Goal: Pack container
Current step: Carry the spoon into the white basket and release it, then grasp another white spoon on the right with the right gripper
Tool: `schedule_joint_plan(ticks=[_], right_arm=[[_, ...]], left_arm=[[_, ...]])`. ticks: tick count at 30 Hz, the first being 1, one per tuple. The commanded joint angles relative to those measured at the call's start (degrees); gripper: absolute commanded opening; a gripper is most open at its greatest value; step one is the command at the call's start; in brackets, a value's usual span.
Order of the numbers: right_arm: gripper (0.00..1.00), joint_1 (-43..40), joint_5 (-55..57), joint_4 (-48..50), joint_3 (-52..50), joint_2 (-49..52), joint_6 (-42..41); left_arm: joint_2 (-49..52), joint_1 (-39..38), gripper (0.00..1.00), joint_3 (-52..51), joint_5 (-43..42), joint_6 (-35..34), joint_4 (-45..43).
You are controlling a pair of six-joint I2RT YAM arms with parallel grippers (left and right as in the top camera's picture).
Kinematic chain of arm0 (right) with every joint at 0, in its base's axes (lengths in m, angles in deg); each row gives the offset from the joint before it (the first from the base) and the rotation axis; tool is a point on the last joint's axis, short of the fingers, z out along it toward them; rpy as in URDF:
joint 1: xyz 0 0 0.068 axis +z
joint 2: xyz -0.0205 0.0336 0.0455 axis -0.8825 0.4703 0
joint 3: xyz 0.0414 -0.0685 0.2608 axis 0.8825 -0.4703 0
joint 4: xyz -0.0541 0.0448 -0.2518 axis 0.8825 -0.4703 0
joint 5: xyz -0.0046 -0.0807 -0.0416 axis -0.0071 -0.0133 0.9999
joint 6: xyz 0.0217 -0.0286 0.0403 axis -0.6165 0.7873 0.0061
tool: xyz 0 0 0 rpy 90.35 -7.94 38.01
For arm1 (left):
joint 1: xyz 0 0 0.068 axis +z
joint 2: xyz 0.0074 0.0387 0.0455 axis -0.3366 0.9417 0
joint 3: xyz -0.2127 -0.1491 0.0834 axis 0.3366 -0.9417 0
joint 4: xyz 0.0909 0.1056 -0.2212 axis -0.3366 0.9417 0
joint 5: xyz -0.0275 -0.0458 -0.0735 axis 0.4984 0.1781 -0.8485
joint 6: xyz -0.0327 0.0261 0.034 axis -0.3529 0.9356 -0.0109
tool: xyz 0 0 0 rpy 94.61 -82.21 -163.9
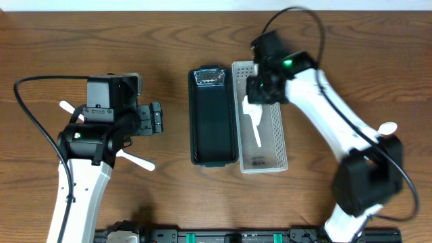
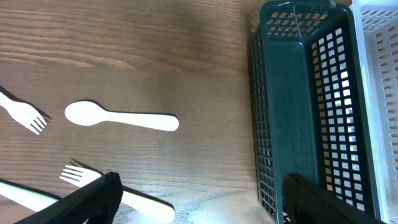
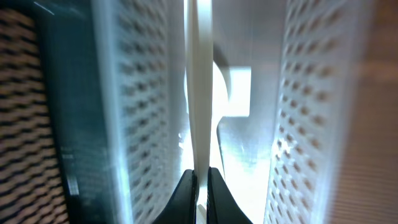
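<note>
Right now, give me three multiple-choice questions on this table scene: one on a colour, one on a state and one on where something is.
1. What colour is the left-hand basket?
A. red
B. yellow
C. dark green

2. How is the left claw?
A. open and empty
B. shut and empty
C. shut on the left-hand basket

3. Where is the white utensil that the right claw grips?
A. in the left-hand basket
B. in the white basket
C. in the left claw

Answers:
1 C: its mesh walls look dark green in the left wrist view.
2 A: its fingers stand wide apart with nothing between them.
3 B: white mesh walls rise on both sides of the utensil in the right wrist view.
</note>
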Motion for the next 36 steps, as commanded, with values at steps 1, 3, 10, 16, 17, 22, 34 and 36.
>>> schedule_joint_plan(ticks=[1,3,10,16,17,22,34,36], right_arm=[[0.07,0.7,0.6,0.0,-1.0,4.7,-1.9],[0.15,0.8,0.6,0.7,-1.0,5.7,-0.7],[0.33,0.3,1.0,0.9,4.0,3.2,2.8],[0.31,-6.0,9.0,-4.4,13.0,-3.8,-2.8],[0.31,-8.2,10.5,-5.0,13.4,-5.7,-5.8],[0.33,-22.6,13.9,-11.7,13.4,-11.8,-22.0],[0.59,-47.1,12.7,-14.3,3.8,-7.1,-25.6],[0.6,-49.2,12.7,-13.2,1.2,-5.4,-25.5]], left_arm=[[0.0,-0.2,0.86,1.2,0.2,0.4,0.5],[0.0,-0.2,0.86,1.2,0.2,0.4,0.6],[0.0,-0.2,0.86,1.2,0.3,0.4,0.5],[0.0,-0.2,0.86,1.2,0.3,0.4,0.6],[0.0,-0.2,0.86,1.2,0.3,0.4,0.6],[0.0,-0.2,0.86,1.2,0.3,0.4,1.0],[0.0,-0.2,0.86,1.2,0.3,0.4,1.0],[0.0,-0.2,0.86,1.2,0.3,0.4,1.0]])
